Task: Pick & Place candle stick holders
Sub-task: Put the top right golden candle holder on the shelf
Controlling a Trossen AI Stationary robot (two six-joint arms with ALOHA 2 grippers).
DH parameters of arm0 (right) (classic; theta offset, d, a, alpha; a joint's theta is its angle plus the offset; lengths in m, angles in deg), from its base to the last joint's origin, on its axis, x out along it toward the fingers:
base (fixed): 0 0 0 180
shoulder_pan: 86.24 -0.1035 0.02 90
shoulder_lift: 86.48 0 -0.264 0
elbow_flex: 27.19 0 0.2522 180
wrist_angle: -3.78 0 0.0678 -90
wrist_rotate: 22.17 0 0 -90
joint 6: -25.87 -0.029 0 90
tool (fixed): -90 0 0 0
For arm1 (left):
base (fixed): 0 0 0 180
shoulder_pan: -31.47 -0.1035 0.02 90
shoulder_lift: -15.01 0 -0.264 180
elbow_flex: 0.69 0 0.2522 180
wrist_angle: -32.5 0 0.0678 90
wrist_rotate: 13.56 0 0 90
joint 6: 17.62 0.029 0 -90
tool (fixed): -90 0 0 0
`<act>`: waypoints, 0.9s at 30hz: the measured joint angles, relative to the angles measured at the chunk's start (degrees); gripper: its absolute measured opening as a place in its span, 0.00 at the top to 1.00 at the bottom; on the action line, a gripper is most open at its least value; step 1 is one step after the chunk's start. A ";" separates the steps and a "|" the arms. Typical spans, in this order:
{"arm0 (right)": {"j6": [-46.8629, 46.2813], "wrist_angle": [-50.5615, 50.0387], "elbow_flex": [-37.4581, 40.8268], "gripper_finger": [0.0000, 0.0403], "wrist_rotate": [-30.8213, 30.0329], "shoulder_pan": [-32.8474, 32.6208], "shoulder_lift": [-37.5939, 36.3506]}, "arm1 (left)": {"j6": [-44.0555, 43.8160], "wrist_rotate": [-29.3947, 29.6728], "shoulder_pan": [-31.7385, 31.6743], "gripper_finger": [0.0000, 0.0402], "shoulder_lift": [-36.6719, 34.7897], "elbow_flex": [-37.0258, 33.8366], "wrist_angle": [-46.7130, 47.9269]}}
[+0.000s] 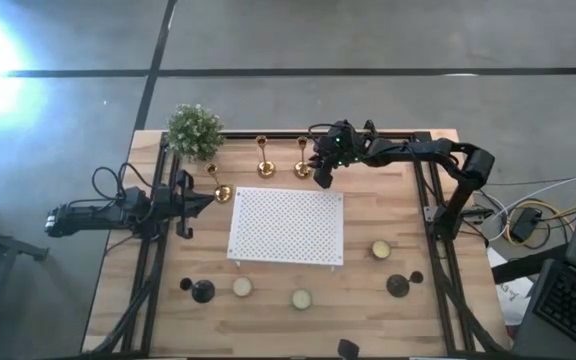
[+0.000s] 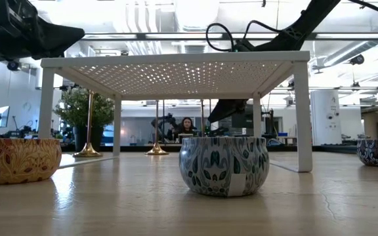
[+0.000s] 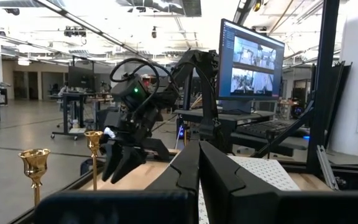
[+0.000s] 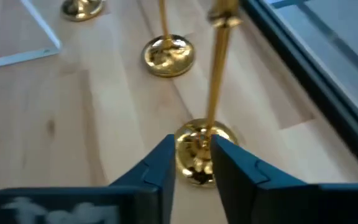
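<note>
Three brass-gold candle stick holders stand upright on their round bases along the table's far side: one (image 1: 221, 190) by the plant, one (image 1: 263, 165) in the middle, one (image 1: 302, 165) to the right. My right gripper (image 4: 194, 152) slants down onto the rightmost holder (image 4: 213, 93), its fingers a little apart well above the domed base. Squat black holders (image 1: 202, 291) (image 1: 398, 286) sit near the front edge. My left gripper (image 1: 208, 203) waits shut at the table's left, above the wood. My right gripper comes slanting down from the table's right, with its fingertips well above the holder's round base (image 4: 194, 163). The holder stands upright on the table. The fingers do not touch the base.
A white perforated stand (image 1: 286, 225) fills the table's middle. A small potted plant (image 1: 194, 130) stands at the far left corner. Patterned candle tins (image 1: 380, 249) (image 1: 241, 287) (image 1: 301, 298) sit toward the front. The black frame rail (image 4: 303, 68) runs just behind the holders.
</note>
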 joint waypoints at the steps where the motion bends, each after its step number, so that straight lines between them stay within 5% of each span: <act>1: 0.29 0.39 -0.20 0.70 -0.74 0.00 0.00 | 0.00 0.01 0.00 0.97 0.00 0.00 0.00; 8: 0.32 3.88 -1.55 0.56 -1.09 0.00 0.04 | 0.02 0.00 0.00 0.97 0.00 0.00 0.00; 14: -0.05 4.43 -3.02 0.55 -2.32 0.00 0.04 | 0.02 0.00 0.00 0.97 0.01 0.00 0.00; 20: -0.11 5.95 -3.25 0.67 -2.29 0.00 0.07 | 0.05 0.02 0.00 0.97 0.02 0.00 0.00; 27: 0.85 6.63 -3.16 0.95 -1.62 0.00 0.22 | 0.41 0.02 0.00 0.97 0.02 0.00 0.02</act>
